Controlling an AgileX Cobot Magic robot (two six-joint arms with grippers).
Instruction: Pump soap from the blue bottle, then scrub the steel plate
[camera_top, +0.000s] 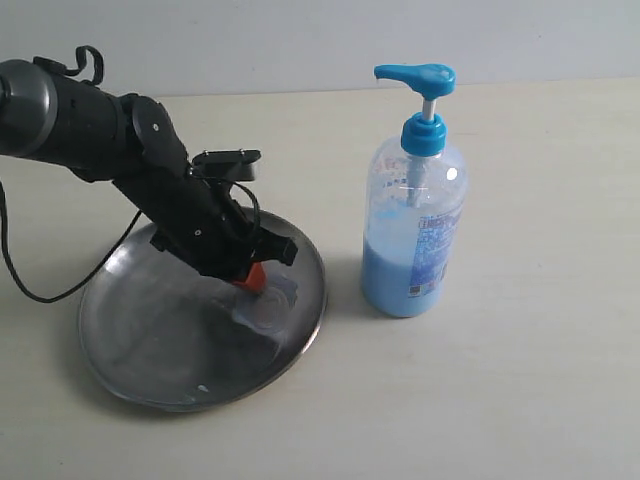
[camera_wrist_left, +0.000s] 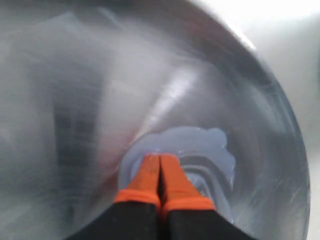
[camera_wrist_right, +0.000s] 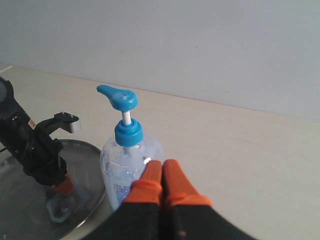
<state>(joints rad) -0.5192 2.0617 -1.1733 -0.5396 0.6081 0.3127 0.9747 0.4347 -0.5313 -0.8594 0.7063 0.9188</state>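
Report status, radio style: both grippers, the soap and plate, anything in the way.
Left gripper shut, tips in the soap on the steel plate. Right gripper shut, empty. Blue bottle upright beside the plate, apart.

Bright, even light, soft shadows on the pale worktop (camera_top: 520, 400); the round grey steel plate (camera_wrist_left: 75, 100) shows blurred, with glare.

There is one blue bottle (camera_top: 413, 230), one steel plate (camera_top: 120, 340) and one worktop (camera_top: 520, 390). One smeared patch of soap (camera_top: 272, 303) shows on the plate (a second lot of the same light blue liquid fills the bottle's lower part). There are two grippers, the left gripper (camera_top: 252, 279) and the right gripper (camera_wrist_right: 161, 167), each with two orange fingertips (camera_wrist_left: 147, 172).
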